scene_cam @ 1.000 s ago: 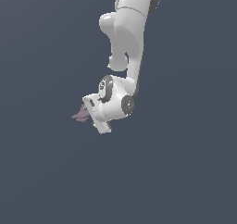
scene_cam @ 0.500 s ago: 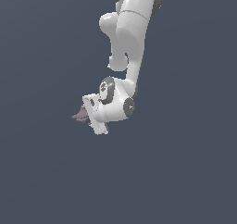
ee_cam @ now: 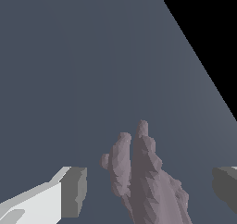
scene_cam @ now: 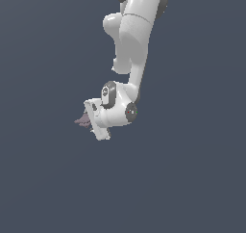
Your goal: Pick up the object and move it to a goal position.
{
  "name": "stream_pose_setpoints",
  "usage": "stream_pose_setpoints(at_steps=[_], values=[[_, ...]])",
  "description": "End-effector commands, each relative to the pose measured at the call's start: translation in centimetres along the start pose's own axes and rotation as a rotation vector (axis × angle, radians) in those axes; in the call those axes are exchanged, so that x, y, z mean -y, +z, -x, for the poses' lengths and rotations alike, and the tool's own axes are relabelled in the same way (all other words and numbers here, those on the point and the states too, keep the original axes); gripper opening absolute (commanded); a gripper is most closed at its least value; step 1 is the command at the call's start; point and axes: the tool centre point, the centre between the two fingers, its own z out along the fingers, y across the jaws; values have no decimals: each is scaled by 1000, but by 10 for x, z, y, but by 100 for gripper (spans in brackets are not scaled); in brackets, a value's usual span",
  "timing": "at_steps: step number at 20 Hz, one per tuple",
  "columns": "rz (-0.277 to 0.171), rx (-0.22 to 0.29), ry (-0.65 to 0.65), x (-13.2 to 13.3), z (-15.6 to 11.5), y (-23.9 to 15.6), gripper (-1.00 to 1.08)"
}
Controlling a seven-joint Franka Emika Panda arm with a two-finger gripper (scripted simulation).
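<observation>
Mauve-pink colouring, dull and matte, marks the small irregular lump, whose upper end splits into several finger-like ridges of uneven length, much like a faceted little hand; in the wrist view it sits between the two grey-tipped fingers of the white gripper, with a clear gap on either side, so the jaws stand wide apart and touch nothing that can be seen; whether the lump rests on a surface or hangs free cannot be told; in the exterior view it peeks out as a small pinkish shape on the exterior view's left of the gripper, mostly hidden by the white hand; the white jointed robot arm descends from above; a plain slate-grey ground fills the surroundings.
</observation>
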Motion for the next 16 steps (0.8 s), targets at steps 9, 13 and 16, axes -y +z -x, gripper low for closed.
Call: stream_pose_setpoints(at_steps=[9, 13, 16], values=[[2, 0, 2, -1, 0, 17, -100], [2, 0, 2, -1, 0, 17, -100], [2, 0, 2, -1, 0, 17, -100]])
